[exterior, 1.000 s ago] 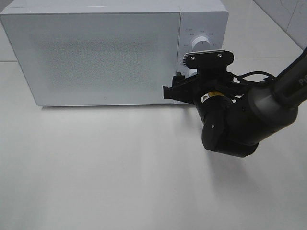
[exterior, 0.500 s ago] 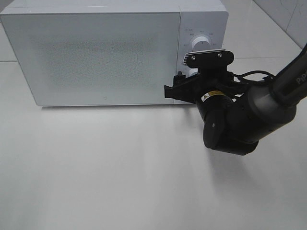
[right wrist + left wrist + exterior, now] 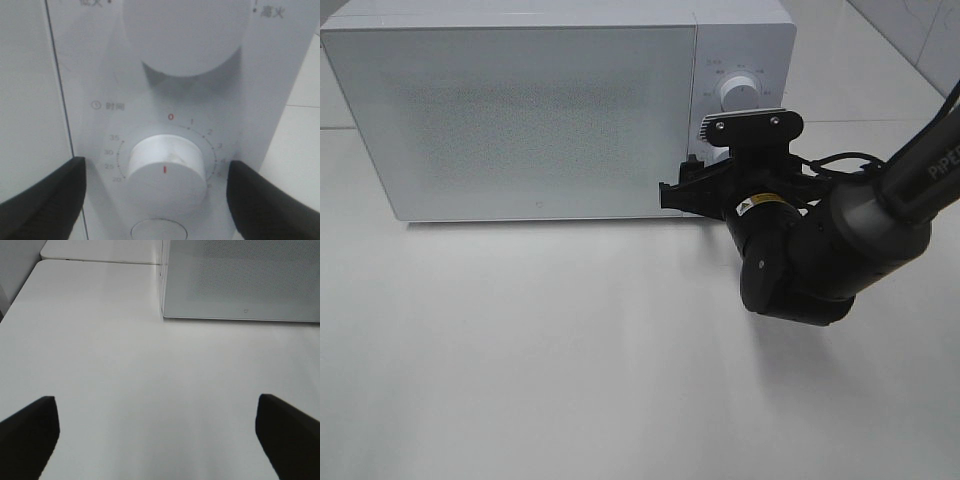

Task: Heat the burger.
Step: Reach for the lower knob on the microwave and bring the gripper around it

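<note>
Flanking the timer dial (image 3: 165, 172), the right gripper (image 3: 159, 197) stands wide, dial centred between its jaws. The left gripper (image 3: 155, 435), also wide, is farther.

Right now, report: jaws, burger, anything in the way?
Left jaws open over table. Right jaws open, flanking timer dial, not touching. Burger not in view; microwave door shut. Nothing blocking dial.
</note>
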`<state>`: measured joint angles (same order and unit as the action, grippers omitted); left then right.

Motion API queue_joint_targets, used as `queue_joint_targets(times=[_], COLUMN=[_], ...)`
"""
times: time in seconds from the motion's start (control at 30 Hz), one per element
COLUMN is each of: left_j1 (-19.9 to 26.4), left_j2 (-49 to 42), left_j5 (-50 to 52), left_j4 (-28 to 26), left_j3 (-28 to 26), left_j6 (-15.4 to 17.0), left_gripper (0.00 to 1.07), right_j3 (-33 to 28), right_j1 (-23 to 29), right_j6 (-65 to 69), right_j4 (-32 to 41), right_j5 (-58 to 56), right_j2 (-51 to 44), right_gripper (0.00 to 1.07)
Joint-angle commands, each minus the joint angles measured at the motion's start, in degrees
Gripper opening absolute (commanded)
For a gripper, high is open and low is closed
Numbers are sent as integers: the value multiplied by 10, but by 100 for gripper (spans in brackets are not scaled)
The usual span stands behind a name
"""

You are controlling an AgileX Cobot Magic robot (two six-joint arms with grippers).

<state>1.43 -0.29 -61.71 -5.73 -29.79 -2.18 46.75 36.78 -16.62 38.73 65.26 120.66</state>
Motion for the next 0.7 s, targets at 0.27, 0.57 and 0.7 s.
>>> queue_joint_targets(times=[0.27,0.57,0.7], left_j1=[-1,-1,-1], left_j2=[-9,-9,-9], left_j5=[4,4,4], left_j4=[0,0,0], left_j3=[1,1,1], left_j6=[2,2,2], left_gripper=[100,100,100], right_j3=[9,9,9], right_j1=[1,1,1], right_j6=[-5,-5,-5], right_j4=[-11,-11,-12], right_j5=[33,32,34], right_j2=[-6,-6,-6], right_gripper=[61,0,0])
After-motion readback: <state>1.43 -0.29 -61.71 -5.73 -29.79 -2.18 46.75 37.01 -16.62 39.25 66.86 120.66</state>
